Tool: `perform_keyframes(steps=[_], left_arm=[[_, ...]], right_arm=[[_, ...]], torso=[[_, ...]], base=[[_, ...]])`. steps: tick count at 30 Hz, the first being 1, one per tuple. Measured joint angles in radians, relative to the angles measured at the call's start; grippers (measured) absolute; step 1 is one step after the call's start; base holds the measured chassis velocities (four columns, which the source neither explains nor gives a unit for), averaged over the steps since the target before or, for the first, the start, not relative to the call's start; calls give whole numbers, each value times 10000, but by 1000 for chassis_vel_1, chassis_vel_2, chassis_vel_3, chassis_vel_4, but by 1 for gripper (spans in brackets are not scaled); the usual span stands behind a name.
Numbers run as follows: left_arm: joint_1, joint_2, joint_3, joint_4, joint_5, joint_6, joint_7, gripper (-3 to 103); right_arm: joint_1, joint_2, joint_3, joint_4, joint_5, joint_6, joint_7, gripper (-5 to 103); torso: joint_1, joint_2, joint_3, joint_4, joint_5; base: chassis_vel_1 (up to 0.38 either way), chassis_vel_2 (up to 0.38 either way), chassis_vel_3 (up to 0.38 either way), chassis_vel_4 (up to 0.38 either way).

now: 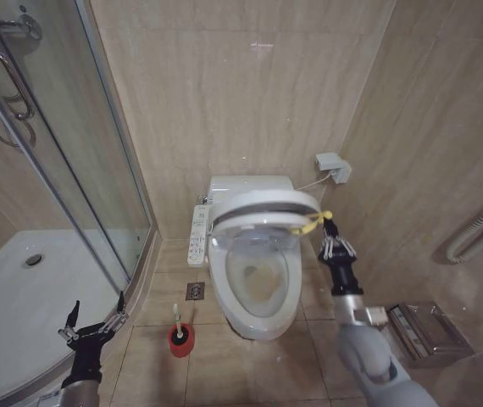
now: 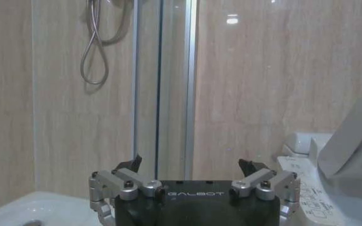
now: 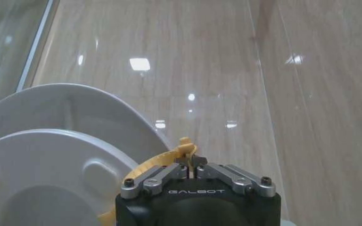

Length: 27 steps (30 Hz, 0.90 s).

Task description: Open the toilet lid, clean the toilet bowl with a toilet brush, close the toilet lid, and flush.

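The white toilet lid [image 1: 263, 203] is raised partway and tilts over the toilet bowl [image 1: 258, 284], whose stained inside shows below it. My right gripper [image 1: 329, 227] is at the lid's right edge, shut on its yellow tag [image 1: 313, 222]. In the right wrist view the right gripper [image 3: 192, 165] pinches the yellow tag [image 3: 168, 157] beside the lid [image 3: 74, 108]. The toilet brush [image 1: 176, 318] stands in its red holder [image 1: 181, 341] on the floor left of the bowl. My left gripper [image 1: 95, 318] hangs open and idle low on the left, by the shower; the left wrist view shows the left gripper [image 2: 193, 165] with nothing in it.
A glass shower door [image 1: 97, 170] and a white shower tray [image 1: 21, 297] take up the left side. A control panel [image 1: 197, 233] juts from the toilet's left. A floor drain [image 1: 195, 291], a wall box [image 1: 333, 166] and a steel fixture [image 1: 428, 331] at the right wall are close by.
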<state>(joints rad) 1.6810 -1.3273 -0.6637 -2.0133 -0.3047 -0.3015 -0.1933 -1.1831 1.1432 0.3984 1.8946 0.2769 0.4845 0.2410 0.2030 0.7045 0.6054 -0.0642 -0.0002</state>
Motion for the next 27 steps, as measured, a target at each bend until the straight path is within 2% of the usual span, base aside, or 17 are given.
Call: perform_keyframes(steps=[6, 9, 16, 27], left_arm=[[86, -61, -109, -37, 91, 25, -6, 100], [222, -248, -169, -115, 248, 33, -12, 100], [417, -526, -248, -208, 452, 21, -15, 100], [627, -758, -414, -274, 554, -100, -14, 100]], right_arm=[[1193, -190, -243, -728, 461, -228, -132, 4], [2676, -447, -780, -2000, 1118, -301, -456, 4], [4656, -465, -1304, -3705, 1654, -280, -737, 4], [6517, -561, -1812, -5626, 2151, -247, -1291, 4]], torso=[[0, 1, 0, 0, 0], [0, 1, 0, -1, 1], [0, 0, 1, 10, 2], [1, -1, 2, 7, 2]], base=[[0, 0, 0, 0], [0, 0, 0, 0], [0, 0, 0, 0], [0, 0, 0, 0]])
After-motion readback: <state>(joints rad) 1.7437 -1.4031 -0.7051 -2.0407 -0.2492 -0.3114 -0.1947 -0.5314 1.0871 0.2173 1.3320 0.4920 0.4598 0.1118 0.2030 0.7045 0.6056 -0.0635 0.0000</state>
